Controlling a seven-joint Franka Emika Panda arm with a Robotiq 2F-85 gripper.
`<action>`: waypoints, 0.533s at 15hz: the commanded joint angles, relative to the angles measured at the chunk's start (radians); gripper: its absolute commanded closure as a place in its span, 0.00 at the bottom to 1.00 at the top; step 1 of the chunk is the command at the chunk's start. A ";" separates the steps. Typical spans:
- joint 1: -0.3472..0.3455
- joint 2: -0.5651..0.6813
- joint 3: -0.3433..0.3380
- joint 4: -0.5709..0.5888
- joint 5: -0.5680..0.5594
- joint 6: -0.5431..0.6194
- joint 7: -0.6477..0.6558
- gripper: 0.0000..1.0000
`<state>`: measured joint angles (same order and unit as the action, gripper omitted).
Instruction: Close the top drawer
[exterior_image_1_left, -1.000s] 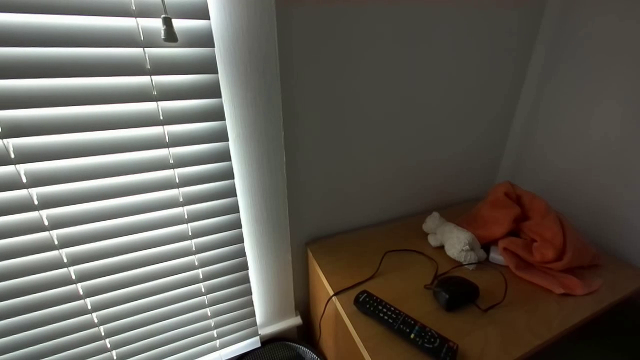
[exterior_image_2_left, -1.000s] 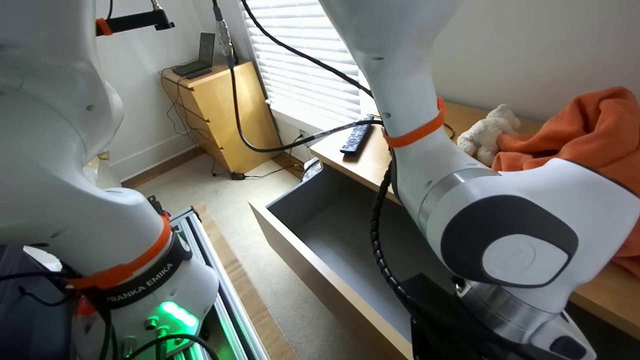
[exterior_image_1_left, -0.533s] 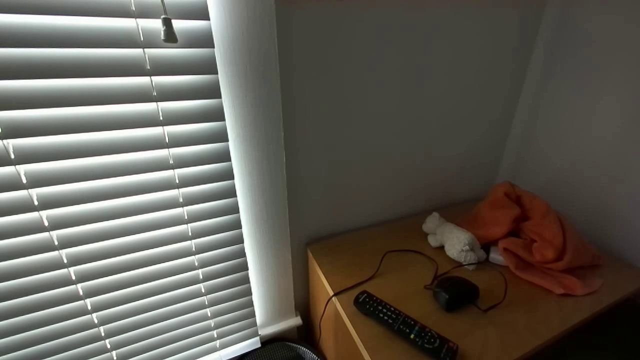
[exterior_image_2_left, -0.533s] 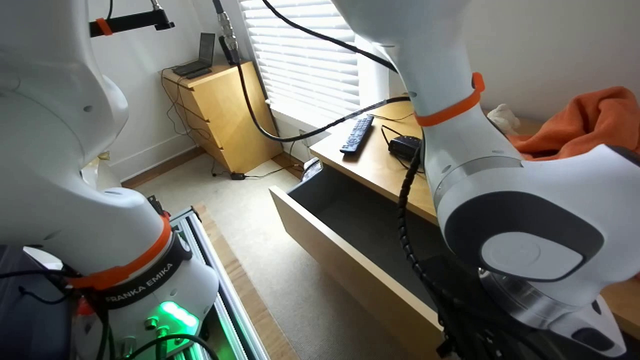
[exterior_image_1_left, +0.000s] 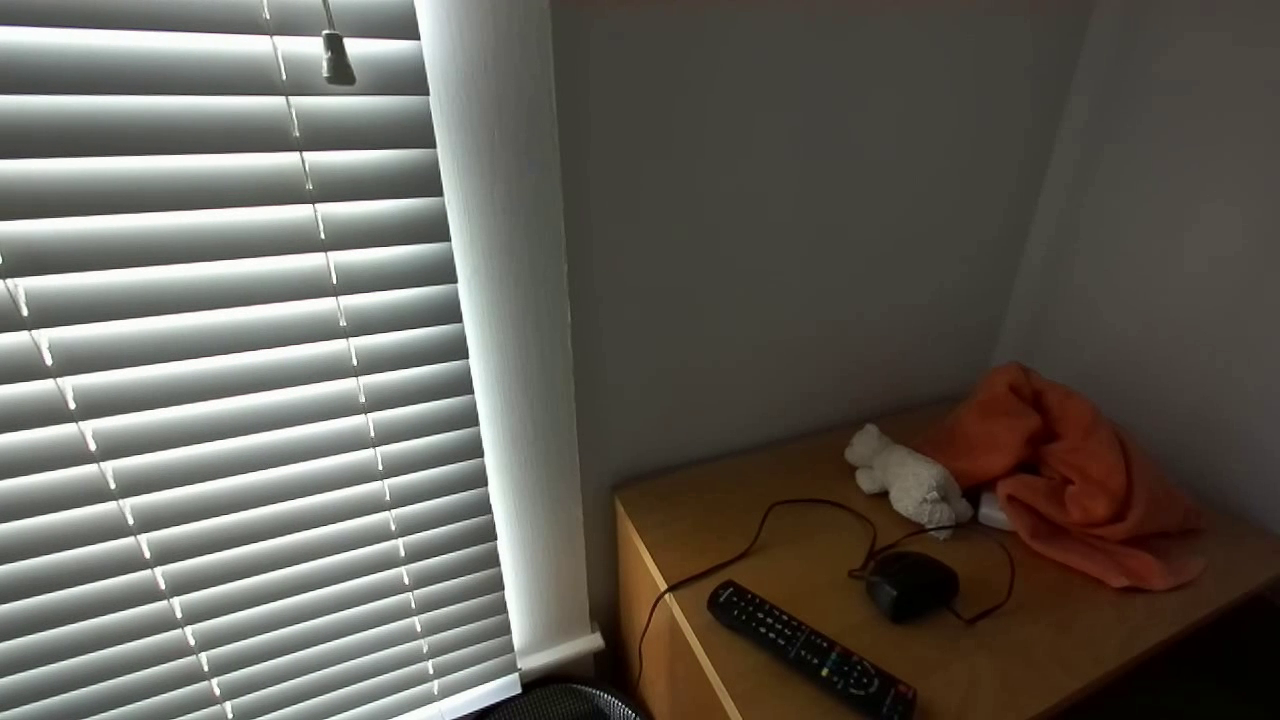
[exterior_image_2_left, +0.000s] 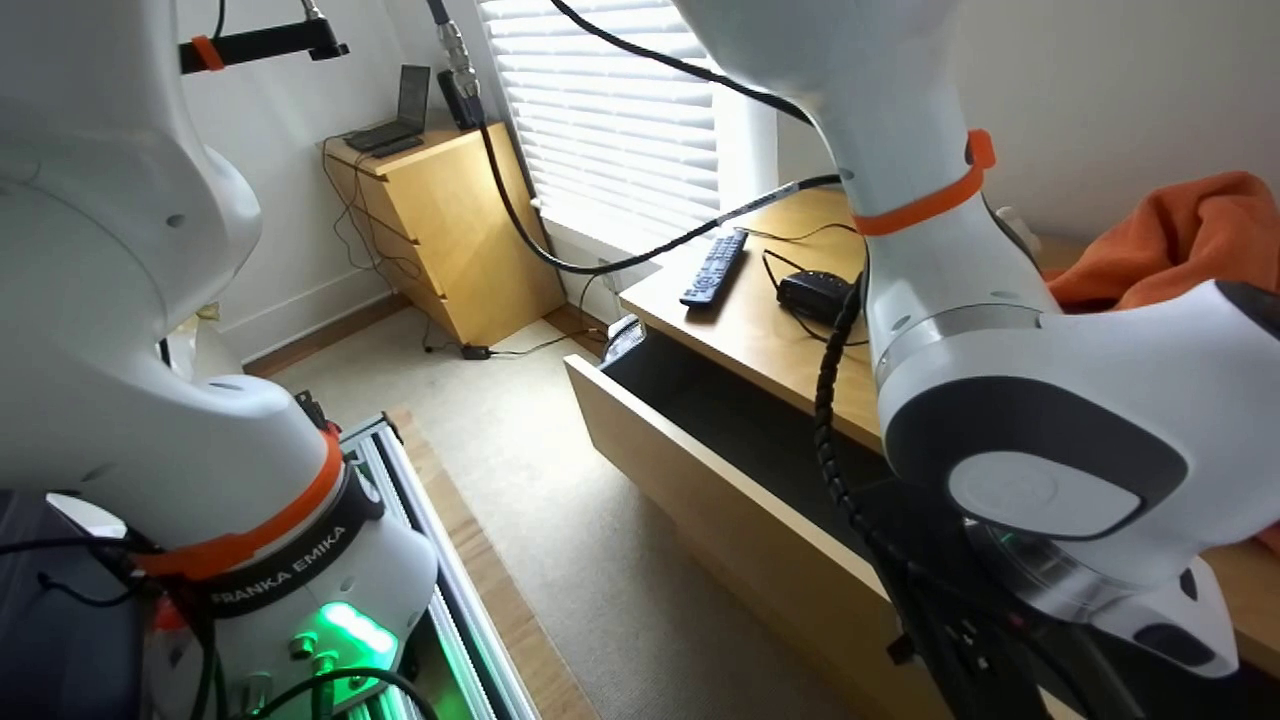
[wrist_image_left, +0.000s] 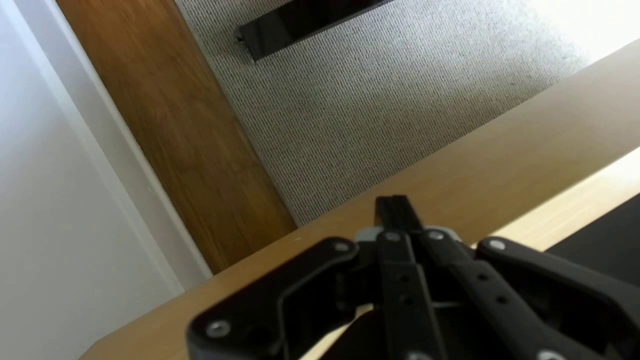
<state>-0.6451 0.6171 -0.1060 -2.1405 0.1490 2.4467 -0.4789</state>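
Observation:
The top drawer (exterior_image_2_left: 740, 520) is partly open, with its light wood front standing out from the dresser (exterior_image_2_left: 770, 335) in an exterior view. Its dark inside shows behind the front. The drawer front (wrist_image_left: 505, 165) also crosses the wrist view diagonally. My gripper (wrist_image_left: 397, 205) is shut and empty, with its fingertips over the outer face of the drawer front; I cannot tell whether they touch it. In an exterior view the gripper is at the bottom right by the drawer front, mostly hidden by the arm and dark parts. The dresser top (exterior_image_1_left: 690, 525) shows in an exterior view without the drawer.
On the dresser top are a remote (exterior_image_1_left: 810, 650), a black corded device (exterior_image_1_left: 912, 588), a white plush toy (exterior_image_1_left: 905, 480) and an orange cloth (exterior_image_1_left: 1070, 480). The robot base (exterior_image_2_left: 310, 600) stands opposite the drawer. A second dresser (exterior_image_2_left: 470, 230) stands near the window.
The drawer front has moved toward the dresser, and the opening is narrower. The arm has moved the same way, right and slightly up in that exterior view, uncovering the black device.

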 joint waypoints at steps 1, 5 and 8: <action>0.003 0.001 -0.003 0.003 0.002 -0.003 -0.001 0.99; 0.000 0.021 0.026 0.002 0.033 0.062 -0.011 1.00; -0.027 0.019 0.067 0.001 0.080 0.096 -0.040 1.00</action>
<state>-0.6433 0.6184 -0.0920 -2.1411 0.1617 2.4812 -0.4803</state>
